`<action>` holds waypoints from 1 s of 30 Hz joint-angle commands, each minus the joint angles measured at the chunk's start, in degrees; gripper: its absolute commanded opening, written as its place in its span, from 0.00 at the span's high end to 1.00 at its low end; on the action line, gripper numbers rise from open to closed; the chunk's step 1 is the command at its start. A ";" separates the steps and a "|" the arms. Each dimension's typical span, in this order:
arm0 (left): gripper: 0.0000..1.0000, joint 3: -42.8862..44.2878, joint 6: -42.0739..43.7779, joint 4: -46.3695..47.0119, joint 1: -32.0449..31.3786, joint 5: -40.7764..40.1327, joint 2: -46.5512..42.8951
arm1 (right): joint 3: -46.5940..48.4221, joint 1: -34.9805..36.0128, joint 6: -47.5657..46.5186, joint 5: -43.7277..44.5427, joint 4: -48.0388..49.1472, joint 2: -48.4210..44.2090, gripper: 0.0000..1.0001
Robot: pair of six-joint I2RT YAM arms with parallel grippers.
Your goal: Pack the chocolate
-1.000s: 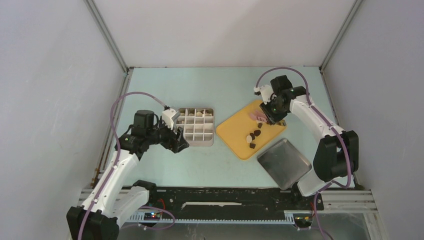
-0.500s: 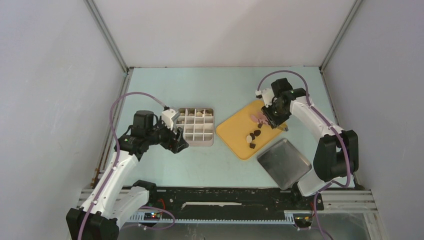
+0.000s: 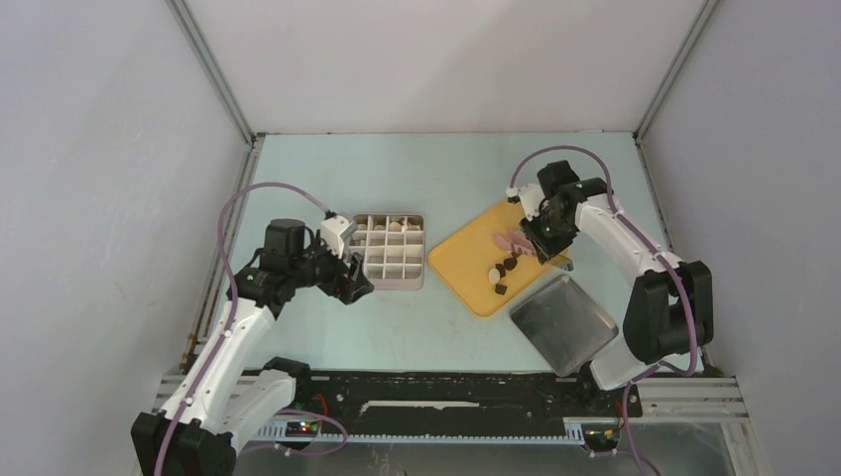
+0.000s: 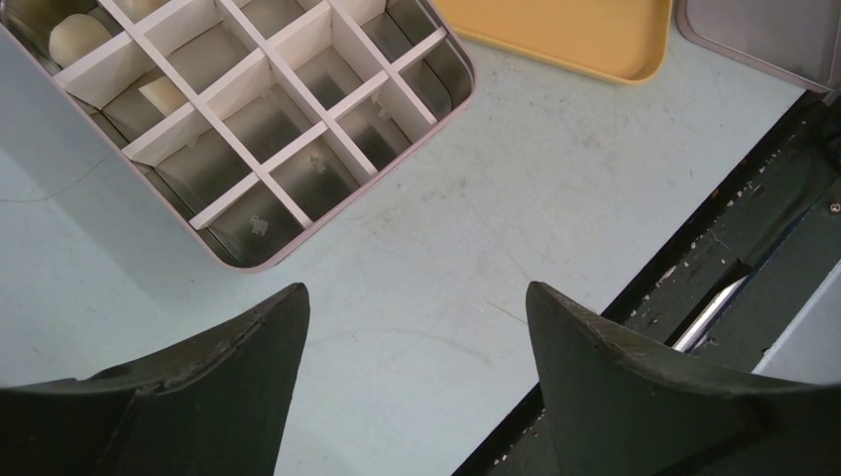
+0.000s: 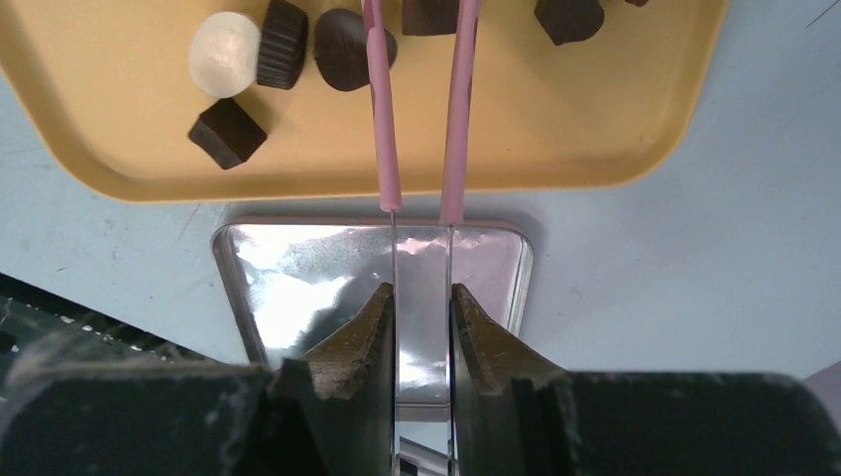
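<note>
Several chocolate pieces lie on the yellow tray (image 5: pixel 119 169): a cream-white round one (image 5: pixel 226 54), a dark cup (image 5: pixel 283 44), a dark oval (image 5: pixel 347 48) and a dark block (image 5: pixel 227 133). My right gripper (image 5: pixel 421 293) is shut on the pink tongs (image 5: pixel 385 119), whose two arms reach over the tray. Another dark block (image 5: pixel 428 14) sits between those arms at the frame's top edge; the tong tips are out of view. From above, the right gripper (image 3: pixel 543 238) hovers over the tray's far side. My left gripper (image 4: pixel 417 297) is open and holds nothing, just near of the divided box (image 4: pixel 248 109).
The divided box (image 3: pixel 389 252) holds cream pieces (image 4: pixel 77 38) in its far cells. A metal lid (image 3: pixel 562 324) lies near the yellow tray (image 3: pixel 476 253), below the tongs' handles in the right wrist view. The black base rail (image 4: pixel 734 258) runs along the table's near edge.
My right gripper has shifted a little toward the near side over the tray with the tongs, and its fingers have squeezed the tong arms closer together. The left arm has stayed put.
</note>
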 commanded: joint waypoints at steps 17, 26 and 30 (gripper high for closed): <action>0.16 1.13 1.65 0.75 3.07 -1.08 -4.91 | 25.74 20.02 -4.36 -13.86 0.39 9.57 0.82; 0.15 0.24 0.05 1.95 8.76 -0.38 -9.70 | 43.16 24.86 -2.85 -18.85 -3.37 24.78 0.81; 0.15 -0.18 -0.30 2.05 9.90 0.20 -11.04 | 48.09 26.03 -2.43 -18.86 -4.36 29.26 0.79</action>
